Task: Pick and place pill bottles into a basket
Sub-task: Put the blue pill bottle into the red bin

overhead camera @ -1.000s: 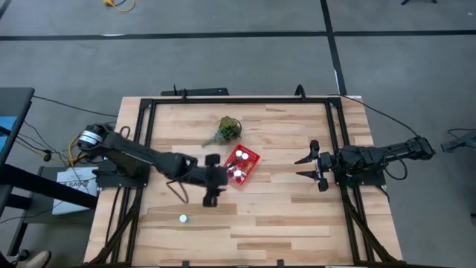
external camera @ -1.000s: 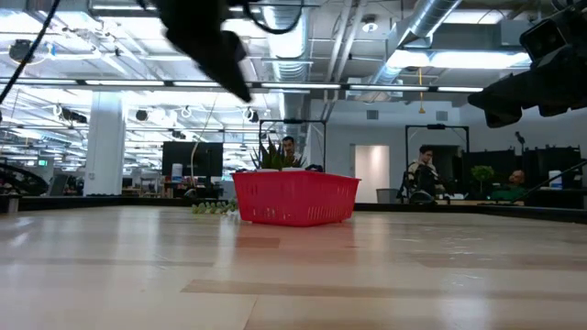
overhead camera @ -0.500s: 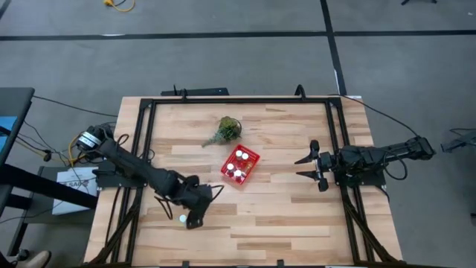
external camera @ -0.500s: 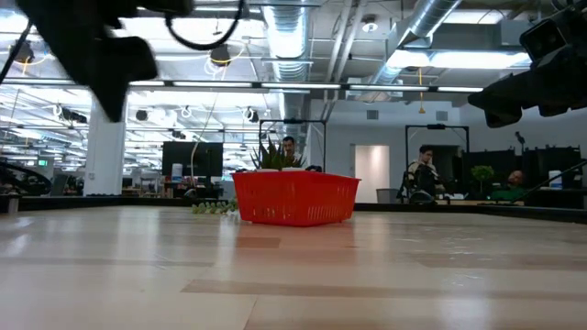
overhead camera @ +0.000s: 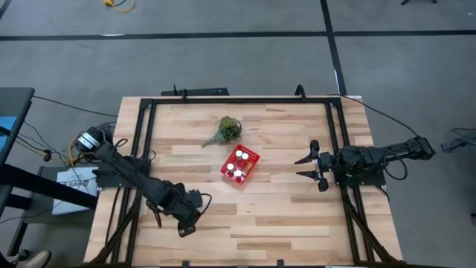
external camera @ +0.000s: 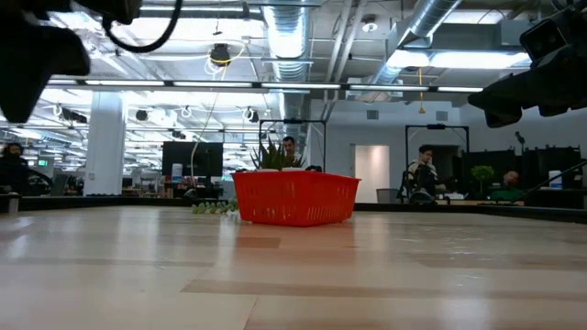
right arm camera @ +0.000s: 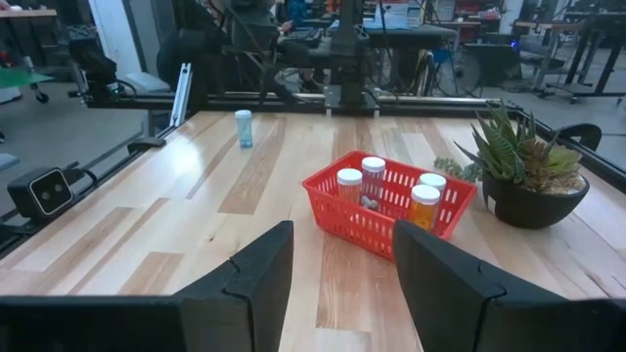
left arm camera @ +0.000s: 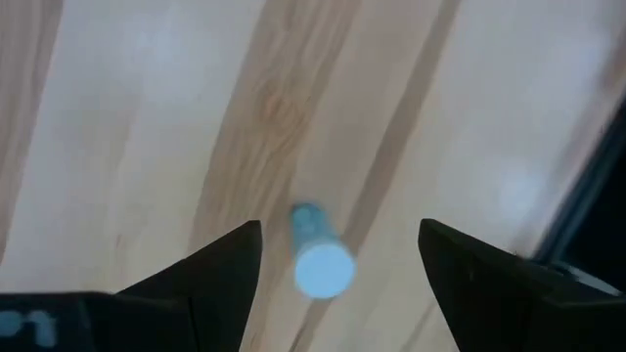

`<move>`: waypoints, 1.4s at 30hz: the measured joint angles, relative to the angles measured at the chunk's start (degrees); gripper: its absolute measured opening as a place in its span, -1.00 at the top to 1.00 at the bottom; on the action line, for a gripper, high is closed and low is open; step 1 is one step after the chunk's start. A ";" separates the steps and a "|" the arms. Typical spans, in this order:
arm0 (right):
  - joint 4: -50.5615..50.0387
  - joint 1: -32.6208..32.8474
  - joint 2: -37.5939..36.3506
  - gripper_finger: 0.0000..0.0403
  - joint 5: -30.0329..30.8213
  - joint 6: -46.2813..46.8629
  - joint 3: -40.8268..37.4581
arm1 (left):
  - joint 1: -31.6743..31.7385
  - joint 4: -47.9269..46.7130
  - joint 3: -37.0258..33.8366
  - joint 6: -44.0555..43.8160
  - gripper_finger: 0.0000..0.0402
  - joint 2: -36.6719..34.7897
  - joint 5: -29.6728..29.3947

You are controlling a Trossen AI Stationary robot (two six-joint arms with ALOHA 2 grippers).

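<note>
One pill bottle (left arm camera: 320, 256) stands alone on the desk (overhead camera: 282, 216), out toward the front left part, and your left claw (overhead camera: 186, 221) hangs directly over it with its fingers (left arm camera: 205, 279) spread wide, the bottle's pale cap showing in the gap between them, touched by neither. From the right wrist view you can see that same bottle upright, well apart from the basket (overhead camera: 240, 164).

The red basket sits near the middle of the desk, and you can count four capped bottles (right arm camera: 375, 177) standing inside it; one of them has an orange body. Just beyond the basket, toward the back of the desk, is a potted plant (overhead camera: 225, 129).

Your right claw (overhead camera: 310, 166) waits at the right edge of the desk, fingers spread, pointing toward the basket but well apart from it.
</note>
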 joint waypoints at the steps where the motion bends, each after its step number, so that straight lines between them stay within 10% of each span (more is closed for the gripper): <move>1: -0.01 -0.01 0.00 0.16 0.00 -0.01 0.00 | -0.60 -0.69 0.00 -0.83 -0.32 0.40 -0.37; 27: 0.01 -0.01 0.00 0.16 0.01 -0.01 0.00 | -5.61 -5.18 -0.46 -9.12 -0.32 4.31 -6.72; 42: 0.01 -0.02 0.01 0.16 0.01 -0.02 0.00 | -4.72 -3.26 -0.50 -4.59 -0.32 11.67 1.68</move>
